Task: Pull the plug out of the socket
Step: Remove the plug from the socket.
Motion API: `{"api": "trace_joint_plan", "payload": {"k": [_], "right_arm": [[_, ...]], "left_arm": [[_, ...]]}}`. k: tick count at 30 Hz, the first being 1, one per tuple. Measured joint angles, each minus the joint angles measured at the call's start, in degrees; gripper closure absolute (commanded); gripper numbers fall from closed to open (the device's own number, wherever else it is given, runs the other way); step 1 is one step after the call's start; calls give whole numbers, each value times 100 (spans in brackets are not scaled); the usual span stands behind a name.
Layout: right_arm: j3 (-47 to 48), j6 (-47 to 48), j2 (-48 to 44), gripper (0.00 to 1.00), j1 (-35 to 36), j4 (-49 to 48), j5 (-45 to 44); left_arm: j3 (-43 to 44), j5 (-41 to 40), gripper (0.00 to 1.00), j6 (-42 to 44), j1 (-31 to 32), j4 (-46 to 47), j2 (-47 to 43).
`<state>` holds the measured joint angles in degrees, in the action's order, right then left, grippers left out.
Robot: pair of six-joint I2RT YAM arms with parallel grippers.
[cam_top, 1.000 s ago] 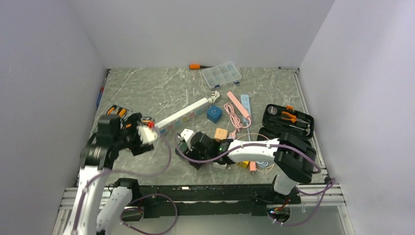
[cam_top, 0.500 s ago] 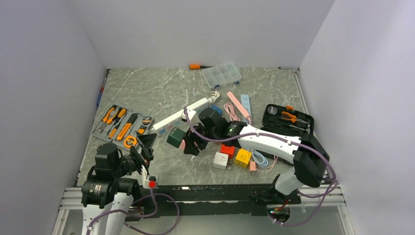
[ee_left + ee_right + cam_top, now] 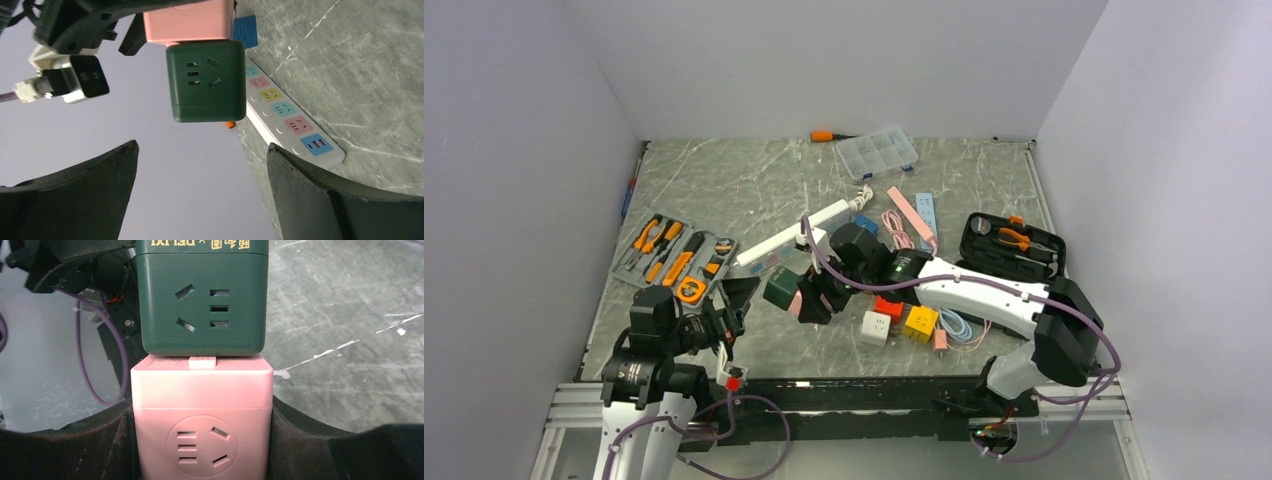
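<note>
The socket, a long white power strip (image 3: 789, 238) with pastel outlet faces, lies on the table mid-left; the left wrist view shows its near end (image 3: 285, 115), and the outlets I can see hold nothing. My right gripper (image 3: 812, 298) is shut on a pink cube adapter (image 3: 202, 390), and a dark green cube adapter (image 3: 202, 300) is plugged onto the pink one. Both cubes hang above the table just in front of the strip. My left gripper (image 3: 736, 300) is open and empty, and it faces the green cube (image 3: 207, 80) from the near left.
A tray of orange-handled tools (image 3: 674, 258) lies at the left. White (image 3: 876, 326), yellow (image 3: 920, 322) and red (image 3: 887, 307) cubes sit under the right arm. A black tool case (image 3: 1012, 245) is at the right. A clear organiser box (image 3: 878, 152) and an orange screwdriver (image 3: 824, 135) are at the back.
My left arm has drawn back a little towards the near side. My right arm has risen, carrying the joined pink and green cubes.
</note>
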<state>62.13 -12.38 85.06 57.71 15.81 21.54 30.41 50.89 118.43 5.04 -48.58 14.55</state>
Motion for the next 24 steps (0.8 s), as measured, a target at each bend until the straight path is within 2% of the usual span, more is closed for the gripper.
{"api": "trace_joint_plan", "payload": {"k": [9, 21, 24], "right_arm": [[61, -385, -385, 100, 485, 107, -326], [1174, -304, 367, 100, 699, 457, -645], [1292, -225, 555, 100, 699, 413, -719]], "left_arm": [[-22, 197, 1, 15, 0, 85, 173], [-131, 433, 1, 15, 0, 476, 245], [-131, 428, 14, 15, 0, 516, 245]]}}
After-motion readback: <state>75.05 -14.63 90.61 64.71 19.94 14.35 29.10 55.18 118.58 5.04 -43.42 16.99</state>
